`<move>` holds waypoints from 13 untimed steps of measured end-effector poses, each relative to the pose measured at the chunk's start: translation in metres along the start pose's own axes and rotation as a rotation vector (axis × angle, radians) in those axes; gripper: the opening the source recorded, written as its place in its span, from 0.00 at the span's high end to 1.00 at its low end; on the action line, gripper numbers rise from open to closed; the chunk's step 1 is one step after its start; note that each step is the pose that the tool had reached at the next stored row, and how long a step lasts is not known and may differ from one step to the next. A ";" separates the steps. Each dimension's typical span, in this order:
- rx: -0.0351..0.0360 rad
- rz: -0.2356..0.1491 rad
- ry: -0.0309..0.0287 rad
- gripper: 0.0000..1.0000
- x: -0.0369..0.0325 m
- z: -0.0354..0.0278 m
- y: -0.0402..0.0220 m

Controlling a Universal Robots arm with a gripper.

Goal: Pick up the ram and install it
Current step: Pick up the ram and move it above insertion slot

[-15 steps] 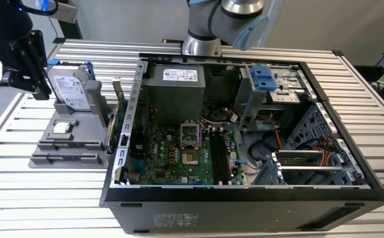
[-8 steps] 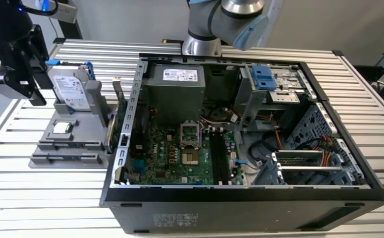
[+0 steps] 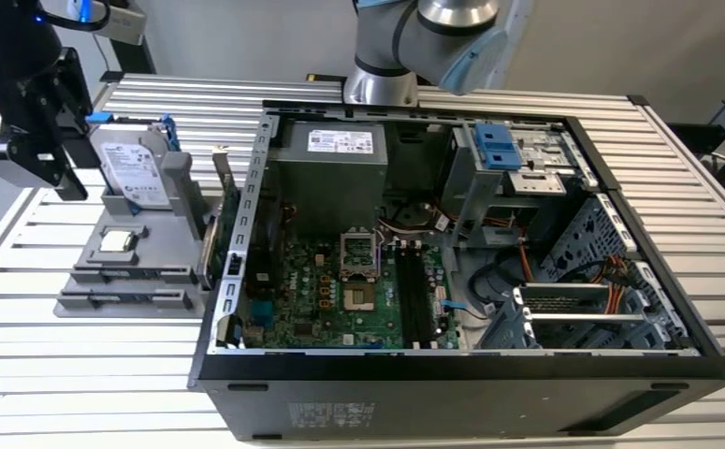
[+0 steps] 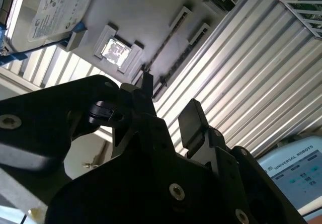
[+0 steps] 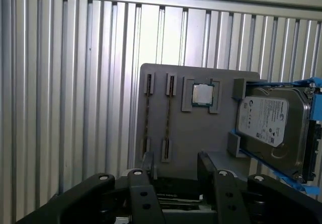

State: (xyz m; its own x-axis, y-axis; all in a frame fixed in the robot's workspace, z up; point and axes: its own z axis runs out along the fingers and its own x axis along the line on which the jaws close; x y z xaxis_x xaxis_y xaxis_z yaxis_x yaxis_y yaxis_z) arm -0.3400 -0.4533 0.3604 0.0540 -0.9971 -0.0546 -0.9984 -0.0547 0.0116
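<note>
The ram stands on edge, sunk in a slot of the grey holder, and shows as a thin dark line between two end clips. In the second wrist view the same line runs across the holder. My gripper hangs above the holder's slots, its black fingers open with nothing between them. In the exterior view the gripper is high at the exterior view's left, above the holder and outside the open computer case. The motherboard's long black slots lie inside the case.
On the holder a silver hard drive in a blue frame sits beside a small square processor chip. A second slot lies beside the ram's slot. The ribbed metal table surrounds the holder. A green card stands against the case's outer wall.
</note>
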 end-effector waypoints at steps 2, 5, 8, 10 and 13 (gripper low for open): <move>0.0001 0.000 0.0001 0.00 0.0000 0.0005 -0.0001; 0.0000 0.000 0.0002 0.00 0.0003 0.0050 0.0000; 0.0001 0.000 0.0001 0.00 0.0007 0.0104 -0.0001; 0.0000 0.000 0.0002 0.00 0.0017 0.0141 -0.0001; 0.0001 0.001 0.0001 0.00 0.0033 0.0195 -0.0001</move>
State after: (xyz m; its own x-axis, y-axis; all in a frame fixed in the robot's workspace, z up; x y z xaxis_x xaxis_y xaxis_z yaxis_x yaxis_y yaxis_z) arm -0.3400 -0.4555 0.3408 0.0529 -0.9971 -0.0544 -0.9985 -0.0536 0.0116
